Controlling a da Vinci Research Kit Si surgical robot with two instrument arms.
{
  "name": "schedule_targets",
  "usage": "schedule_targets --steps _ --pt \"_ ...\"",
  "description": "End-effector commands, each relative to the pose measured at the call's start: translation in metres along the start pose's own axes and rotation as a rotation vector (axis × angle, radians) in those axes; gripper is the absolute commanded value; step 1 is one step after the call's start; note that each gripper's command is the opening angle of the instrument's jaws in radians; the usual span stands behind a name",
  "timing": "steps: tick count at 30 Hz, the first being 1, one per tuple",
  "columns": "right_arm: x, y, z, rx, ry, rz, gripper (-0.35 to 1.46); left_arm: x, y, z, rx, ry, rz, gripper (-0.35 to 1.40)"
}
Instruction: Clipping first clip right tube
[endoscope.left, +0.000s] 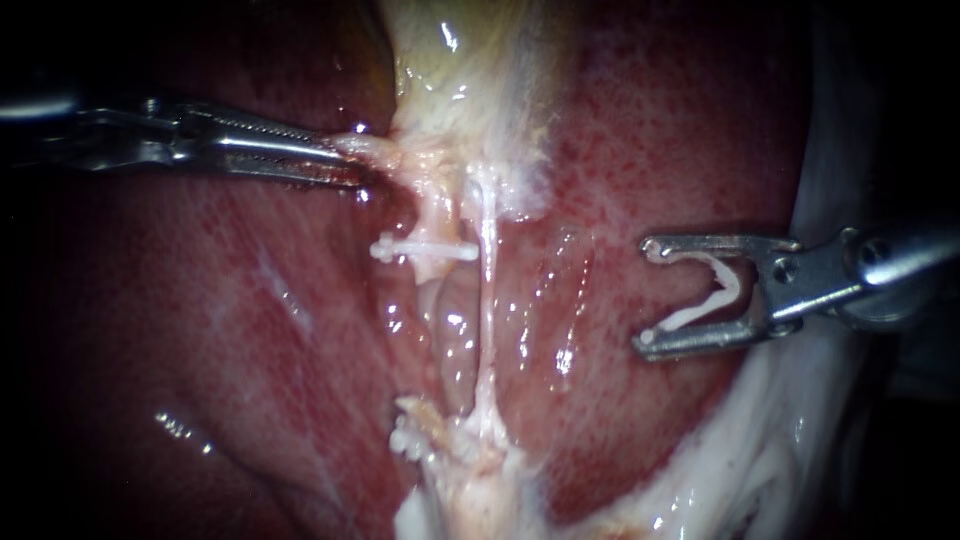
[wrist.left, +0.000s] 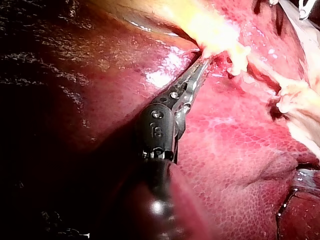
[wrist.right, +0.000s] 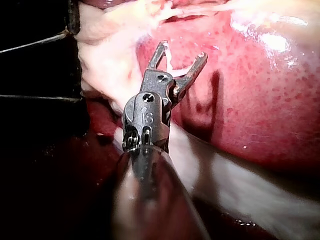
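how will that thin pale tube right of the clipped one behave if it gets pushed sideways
Probably floppy: the thin whitish tube is a slender strand strung between pale tissue ends, so it would likely bow aside. Likely slippery, given the wet glints around it. Possibly fragile, being far thinner than the clipped tube beside it.

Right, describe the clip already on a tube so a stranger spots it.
Below the pale gallbladder, a white clip lies straight across the thicker left tube. The other clip sits bent in the right instrument, touching no tube.
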Motion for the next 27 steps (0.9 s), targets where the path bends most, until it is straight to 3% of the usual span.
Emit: schedule_targets --steps 1,5,8,11,20,27 --pt "0.0 0.0 0.0 0.0 0.0 0.0 0.5 0.0004 0.0001 -0.0006 -0.004 0.0 -0.002 -0.35" --pt "0.0 0.0 0.0 0.003 0.0 0.0 0.5 0.0023 0.0003 -0.0036 0.003 0.001 -0.013 -0.35" --pt "0.0 0.0 0.0 0.011 0.002 0.0 0.5 0.004 0.0006 -0.0063 0.02 0.021 -0.013 -0.35" --pt "0.0003 -0.0001 0.0004 0.028 0.001 0.001 0.5 0.0048 0.001 -0.0075 0.031 0.031 -0.002 -0.35" --pt "0.0021 -0.002 0.0053 0.073 0.041 0.043 0.5 0.0048 0.0012 -0.0072 0.035 0.032 -0.002 -0.35" --pt "0.001 -0.0032 0.0111 0.092 0.034 0.102 0.5 0.0048 0.0012 -0.0071 0.035 0.032 -0.002 -0.35"
